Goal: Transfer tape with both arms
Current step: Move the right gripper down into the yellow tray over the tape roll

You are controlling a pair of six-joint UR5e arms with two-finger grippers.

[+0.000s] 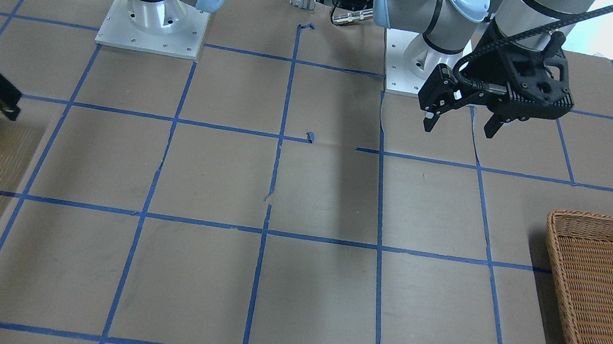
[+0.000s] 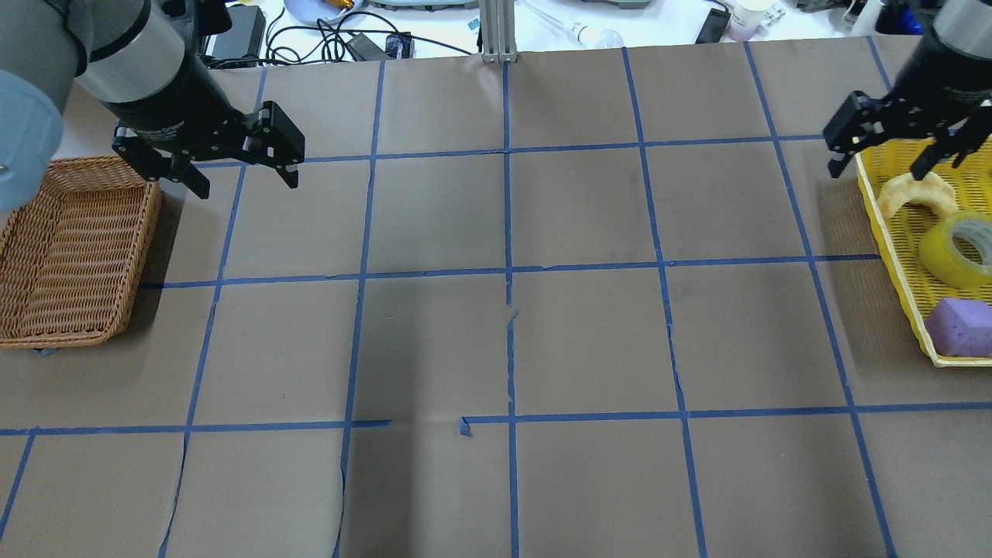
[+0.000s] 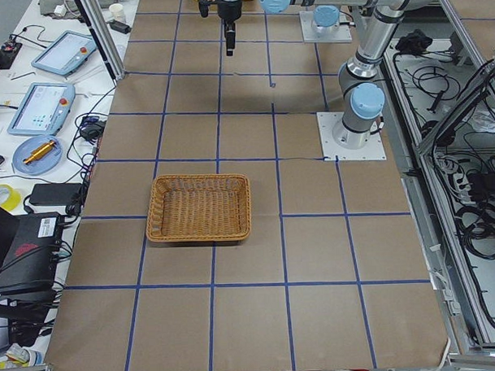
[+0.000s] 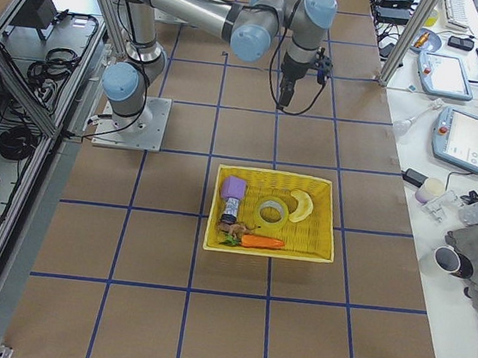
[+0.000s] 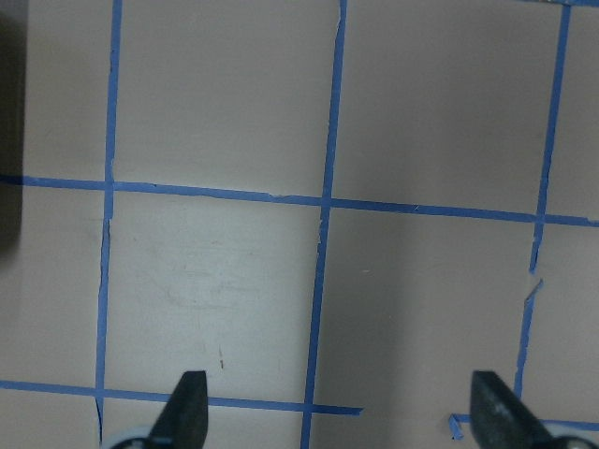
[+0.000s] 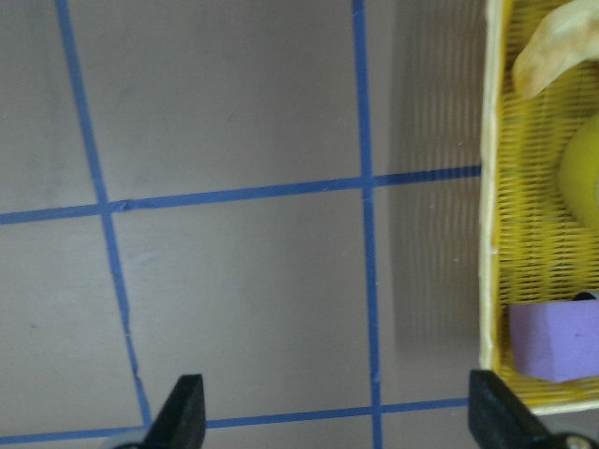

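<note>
The yellow tape roll [image 2: 957, 248] lies flat in a yellow mesh tray [image 2: 897, 260] at the table's right end; it also shows in the exterior right view [image 4: 271, 211] and as a yellow edge in the right wrist view [image 6: 585, 178]. My right gripper [image 2: 879, 172] is open and empty, hovering over the tray's far inner corner, apart from the tape; below it are bare table and the tray rim [image 6: 489, 187]. My left gripper [image 2: 248, 186] is open and empty above the table beside a wicker basket [image 2: 143, 256]; its view [image 5: 339, 393] shows only table.
The tray also holds a purple block [image 2: 961, 325], a pale curved piece [image 2: 914, 194] and an orange carrot-like item [image 4: 258, 242]. The wicker basket [image 1: 600, 217] holds nothing. Blue tape lines grid the brown table. Both arm bases stand at the robot's edge.
</note>
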